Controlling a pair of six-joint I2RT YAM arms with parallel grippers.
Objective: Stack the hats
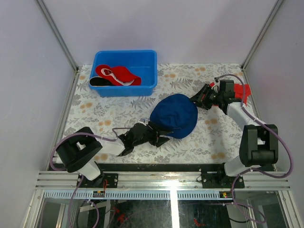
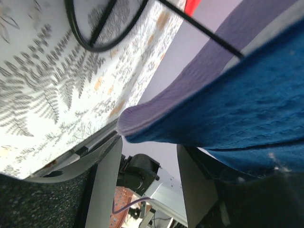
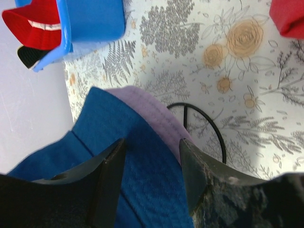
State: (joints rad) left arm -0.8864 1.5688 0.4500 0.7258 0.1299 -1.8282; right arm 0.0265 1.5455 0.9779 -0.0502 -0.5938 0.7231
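Note:
The navy hat (image 1: pixel 174 115) sits over the lavender hat on the black wire stand mid-table. The lavender brim shows under it in the right wrist view (image 3: pixel 159 116) and the left wrist view (image 2: pixel 190 80). My left gripper (image 1: pixel 160 136) is open at the navy hat's near-left edge; in its wrist view (image 2: pixel 149 148) the gap is empty, just below the brims. My right gripper (image 1: pixel 196 100) is open at the hat's far-right edge, its jaws straddling navy fabric (image 3: pixel 152 145). The red hat (image 1: pixel 119 74) and a black-lined hat (image 1: pixel 97 81) lie in the blue bin (image 1: pixel 142 88).
The flat red cloth (image 1: pixel 244 90) lies at the right table edge behind my right wrist. The stand's black wire base ring (image 3: pixel 216 128) rests on the patterned tablecloth under the hats. The bin stands at the back left. Frame posts rise at the back corners.

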